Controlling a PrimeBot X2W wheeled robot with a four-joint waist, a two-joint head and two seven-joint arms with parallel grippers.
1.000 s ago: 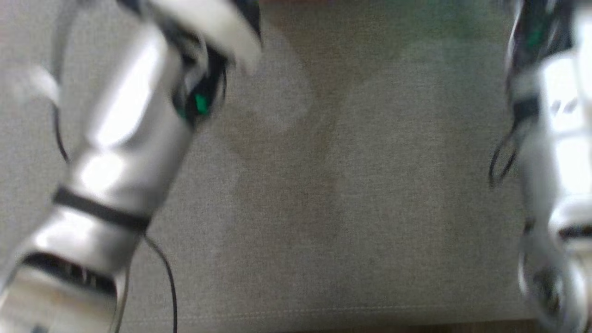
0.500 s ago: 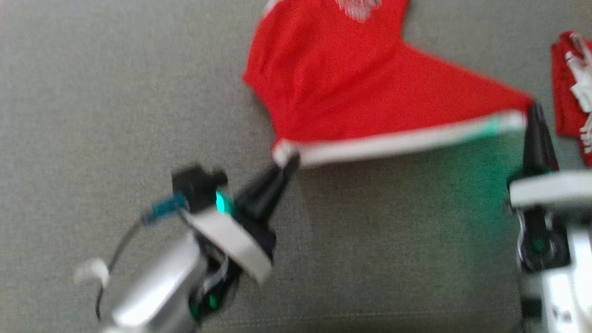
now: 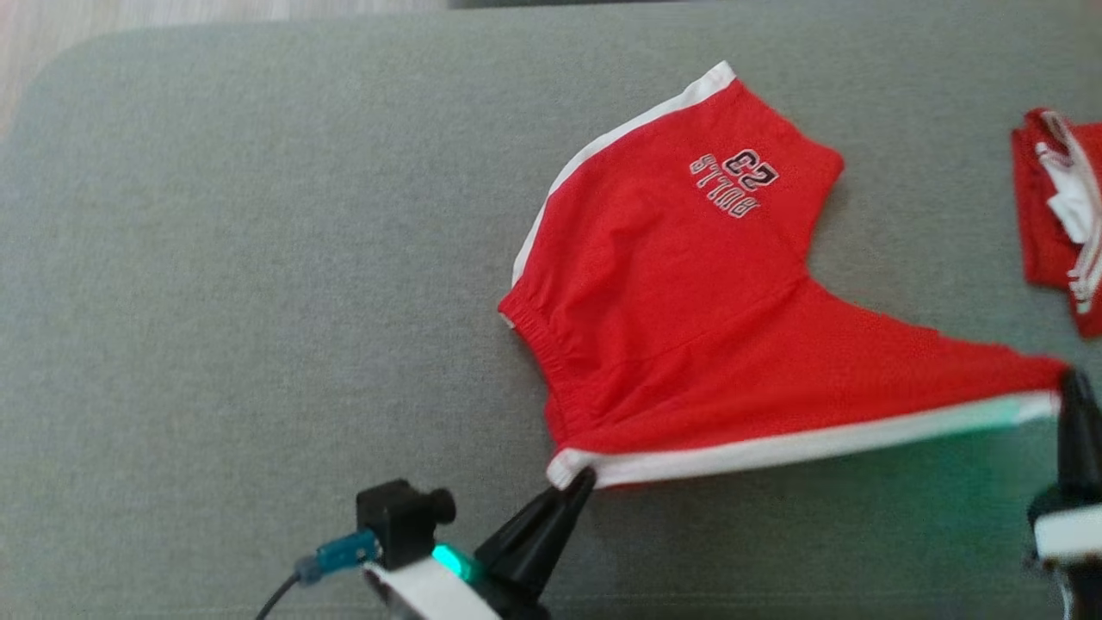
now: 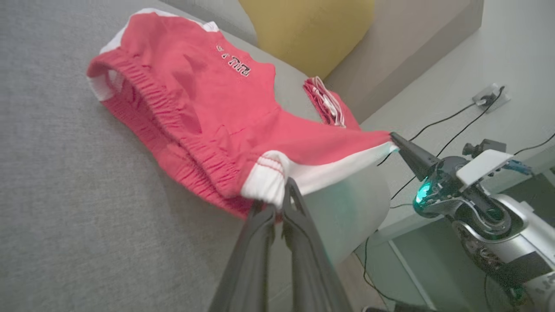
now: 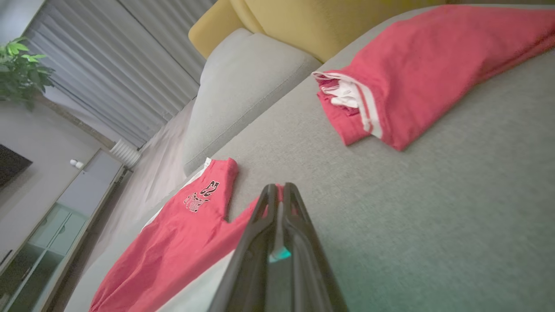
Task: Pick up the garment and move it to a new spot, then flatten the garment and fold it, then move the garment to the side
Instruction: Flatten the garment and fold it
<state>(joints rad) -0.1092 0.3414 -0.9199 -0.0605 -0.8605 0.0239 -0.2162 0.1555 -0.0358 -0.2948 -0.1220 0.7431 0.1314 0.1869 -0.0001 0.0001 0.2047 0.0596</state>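
The head view looks down on the grey sofa seat [image 3: 258, 301], where the red shorts [image 3: 689, 319] lie spread over its right half. Their white-edged near side is pulled into a taut line between the grippers. The left gripper [image 3: 578, 484] has its jaws together, clamped on the white corner at one end of that line. The right gripper [image 3: 1074, 387] is pinched tight on the other end, its body cut off by the frame edge. The left wrist view adds the gathered waistband [image 4: 173, 121] gaping toward the camera. It shows the held edge raised off the seat while the rest of the shorts rests on it, and beyond that a yellow cushion [image 4: 303, 30] and a wall socket [image 4: 490, 93]. The right wrist view adds a sliver of white cloth nipped between its own fingers, a grey cushion [image 5: 243, 82], curtains [image 5: 130, 52], a plant [image 5: 19, 60] and a low cabinet [image 5: 52, 212]. A second red garment [image 3: 1055, 207] lies folded well apart from the shorts. The head view cuts it off at the right edge, while the right wrist view shows more of it, with white stripes. The print on the far leg is upside down from the head, a number above a word, and the number can be read in the right wrist view. Count: two grippers, two red garments, one yellow cushion, one grey cushion.
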